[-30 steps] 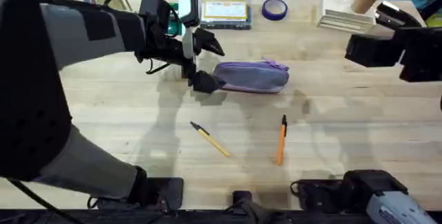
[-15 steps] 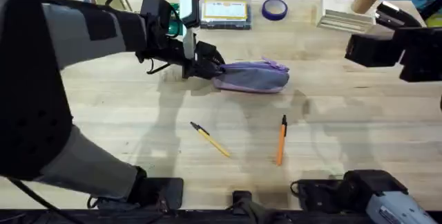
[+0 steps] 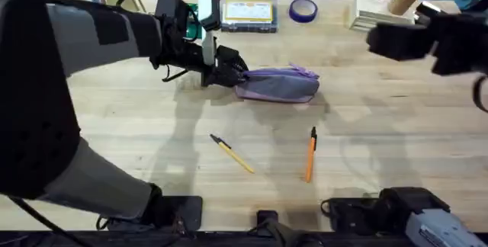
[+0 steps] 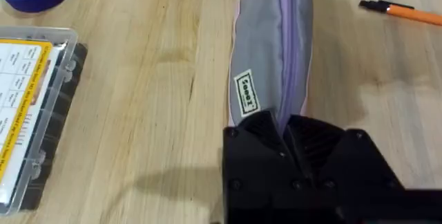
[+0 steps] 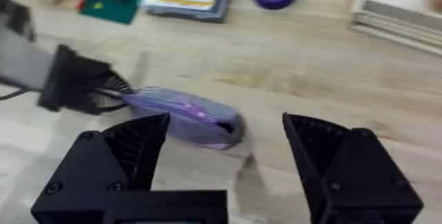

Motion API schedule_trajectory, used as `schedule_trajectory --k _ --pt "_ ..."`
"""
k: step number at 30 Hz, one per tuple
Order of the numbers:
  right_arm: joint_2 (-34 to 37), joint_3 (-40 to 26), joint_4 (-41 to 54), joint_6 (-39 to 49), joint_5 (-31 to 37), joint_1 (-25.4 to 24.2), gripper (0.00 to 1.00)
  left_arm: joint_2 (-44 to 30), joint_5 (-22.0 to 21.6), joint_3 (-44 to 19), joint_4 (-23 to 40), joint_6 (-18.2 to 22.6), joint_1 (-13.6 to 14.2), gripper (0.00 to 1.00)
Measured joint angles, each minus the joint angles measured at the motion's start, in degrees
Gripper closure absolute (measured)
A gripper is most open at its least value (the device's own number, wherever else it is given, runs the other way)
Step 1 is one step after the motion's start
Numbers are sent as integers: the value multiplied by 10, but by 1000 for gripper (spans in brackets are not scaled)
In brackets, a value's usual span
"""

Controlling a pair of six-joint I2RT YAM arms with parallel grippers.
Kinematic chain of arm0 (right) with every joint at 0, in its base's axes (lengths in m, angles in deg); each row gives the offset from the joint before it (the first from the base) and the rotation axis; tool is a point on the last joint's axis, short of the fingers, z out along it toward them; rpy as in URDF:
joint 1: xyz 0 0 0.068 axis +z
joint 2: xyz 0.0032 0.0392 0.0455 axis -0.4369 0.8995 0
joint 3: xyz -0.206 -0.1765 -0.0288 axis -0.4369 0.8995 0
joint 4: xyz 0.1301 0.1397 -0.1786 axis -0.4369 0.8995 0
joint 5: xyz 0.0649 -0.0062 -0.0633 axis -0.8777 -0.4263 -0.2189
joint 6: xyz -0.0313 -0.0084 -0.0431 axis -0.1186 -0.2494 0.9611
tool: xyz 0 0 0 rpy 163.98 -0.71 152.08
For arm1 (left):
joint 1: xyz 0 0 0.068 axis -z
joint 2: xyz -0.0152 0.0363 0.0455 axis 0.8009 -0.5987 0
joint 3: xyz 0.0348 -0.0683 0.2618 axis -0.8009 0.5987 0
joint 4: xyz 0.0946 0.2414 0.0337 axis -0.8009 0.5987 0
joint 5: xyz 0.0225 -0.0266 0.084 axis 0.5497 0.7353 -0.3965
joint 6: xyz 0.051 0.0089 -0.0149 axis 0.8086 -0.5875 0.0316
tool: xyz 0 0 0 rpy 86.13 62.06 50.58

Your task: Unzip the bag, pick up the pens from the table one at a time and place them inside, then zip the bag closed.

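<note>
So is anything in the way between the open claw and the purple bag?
Nothing visible is. Bare table lies between the open right gripper and the bag. The left gripper is shut on the bag's far end.

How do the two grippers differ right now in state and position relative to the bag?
The left gripper is shut on the bag, pinching its end at the zipper line; the right gripper is open, its fingers spread wide and holding nothing. The left gripper touches the bag a little above the table; the right gripper hangs apart from it, toward the table's far right. Both have black fingers, and both wrist views face the bag.
</note>
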Motion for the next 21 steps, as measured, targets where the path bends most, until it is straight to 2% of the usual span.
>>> schedule_trajectory --k 5,9,16,21 --pt "62 -2 -19 0 -77 1 3 0 0 0 0 0 0 956" --pt "112 -2 -19 -1 -111 13 4 0 0 0 0 0 0 956" --pt "169 -2 -19 6 -133 60 5 0 0 0 0 0 0 957" --pt "187 -2 -19 69 -134 98 5 0 0 0 0 0 0 958"
